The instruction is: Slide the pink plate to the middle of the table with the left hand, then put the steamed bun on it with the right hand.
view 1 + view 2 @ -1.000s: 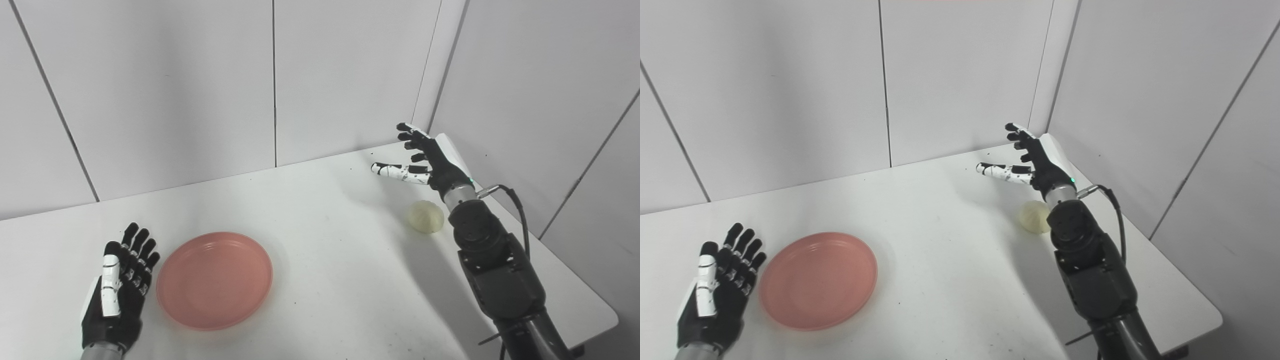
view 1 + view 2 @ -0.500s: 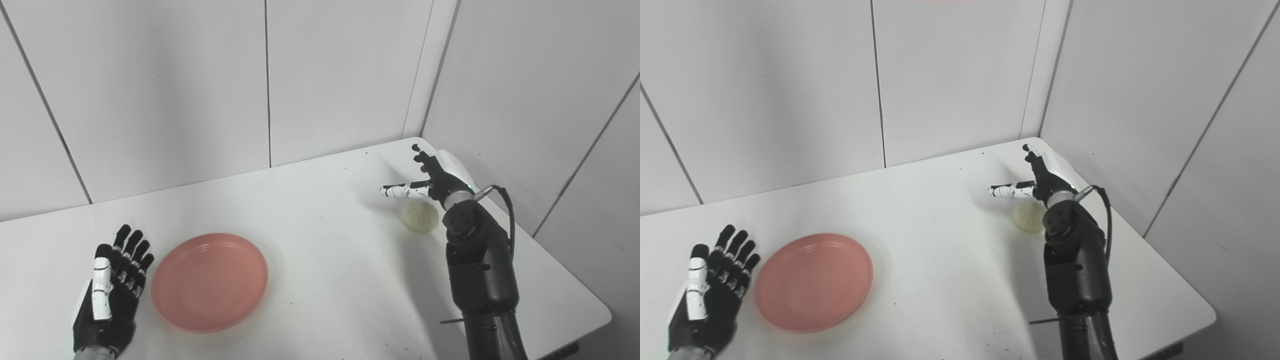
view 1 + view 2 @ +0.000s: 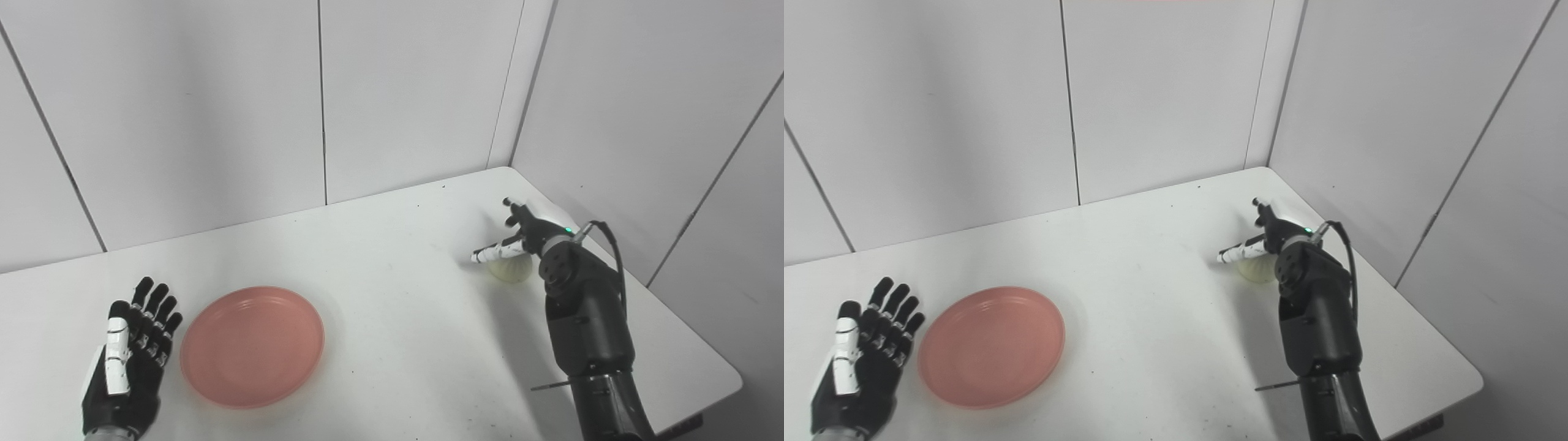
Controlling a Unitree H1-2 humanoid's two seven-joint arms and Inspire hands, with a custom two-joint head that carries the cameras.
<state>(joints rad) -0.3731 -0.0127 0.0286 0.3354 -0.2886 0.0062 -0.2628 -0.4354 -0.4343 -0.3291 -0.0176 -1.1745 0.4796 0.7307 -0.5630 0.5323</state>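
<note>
White table (image 3: 398, 318), walled on two sides. Pink plate (image 3: 252, 346) lies flat just right of the left hand (image 3: 125, 367), a narrow gap between them. Left hand is held on edge, palm toward the plate, fingers spread and holding nothing. Right hand (image 3: 520, 236) sits over the steamed bun (image 3: 511, 269), thumb reaching across its near-left side; fingers appear apart, not clamped. Bun lies on the table under that hand, well away from the plate.

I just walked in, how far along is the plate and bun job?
Nothing is finished. The pink plate sits left of the table's middle beside the open left hand. The right hand is open over the steamed bun. Sliding and placing remain.
</note>
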